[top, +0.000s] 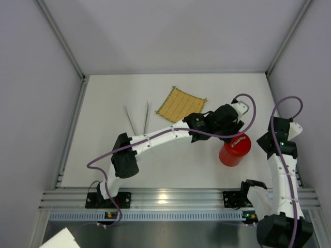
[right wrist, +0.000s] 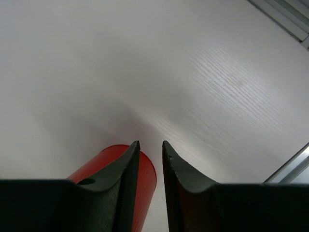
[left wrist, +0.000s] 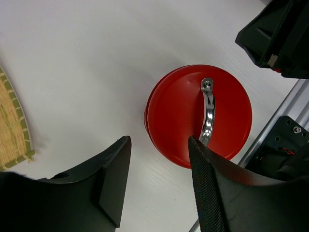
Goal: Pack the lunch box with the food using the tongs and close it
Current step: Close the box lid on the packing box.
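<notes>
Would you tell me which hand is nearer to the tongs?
Left. The left hand is above the lunch box, well right of the tongs; the right hand is beyond the box, farther still.

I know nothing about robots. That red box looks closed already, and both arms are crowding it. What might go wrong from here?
1. The left fingers hang open above the red lid, with one right at the end of its metal handle. A slightly off grab might slip, or tip the tall box.
2. The right fingers sit just beside the box too, so the two arms might bump each other.
</notes>
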Controlling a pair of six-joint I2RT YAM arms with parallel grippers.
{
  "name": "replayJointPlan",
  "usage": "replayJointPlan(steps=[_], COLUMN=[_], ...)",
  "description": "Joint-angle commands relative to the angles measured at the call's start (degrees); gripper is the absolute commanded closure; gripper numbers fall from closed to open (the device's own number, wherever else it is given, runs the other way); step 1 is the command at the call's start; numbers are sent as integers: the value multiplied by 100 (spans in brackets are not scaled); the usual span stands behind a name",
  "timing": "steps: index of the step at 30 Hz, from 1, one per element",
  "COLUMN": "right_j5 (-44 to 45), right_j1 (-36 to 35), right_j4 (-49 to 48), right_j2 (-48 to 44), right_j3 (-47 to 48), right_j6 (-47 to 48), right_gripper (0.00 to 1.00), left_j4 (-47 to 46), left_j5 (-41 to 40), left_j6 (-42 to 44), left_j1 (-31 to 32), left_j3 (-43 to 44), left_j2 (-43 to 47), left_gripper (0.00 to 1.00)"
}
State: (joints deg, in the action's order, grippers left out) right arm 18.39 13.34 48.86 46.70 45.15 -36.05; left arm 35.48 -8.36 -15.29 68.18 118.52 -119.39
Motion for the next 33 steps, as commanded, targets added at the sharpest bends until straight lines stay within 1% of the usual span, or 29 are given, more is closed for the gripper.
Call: replayJointPlan(steps=[1, 3, 4, 10, 19, 33], right_j5=[-354, -441, -477, -652, -1259, -1733], right_j1=[116, 125, 125, 133, 133, 125], right_j4=[-553, -649, -667, -825, -1142, -1537], right_j2=[32, 32, 32, 6, -12, 129], right_j3=[-234, -409, -462, -814, -1297, -1623], right_j6=[-112, -174, -191, -253, -323, -341], right_gripper=[75, 78, 81, 85, 93, 98], left_j4=[-340, -341, -349, -419, -490, -358], left_j5=[54, 45, 36, 80, 229, 247], left_j6=[-71, -62, -62, -88, -124, -132], left_j1=[11, 11, 11, 20, 46, 125], left_j3=[-31, -74, -92, -215, -303, -312], left_j2=[470, 513, 522, 610, 610, 399], left_gripper=[44, 44, 44, 45, 45, 46])
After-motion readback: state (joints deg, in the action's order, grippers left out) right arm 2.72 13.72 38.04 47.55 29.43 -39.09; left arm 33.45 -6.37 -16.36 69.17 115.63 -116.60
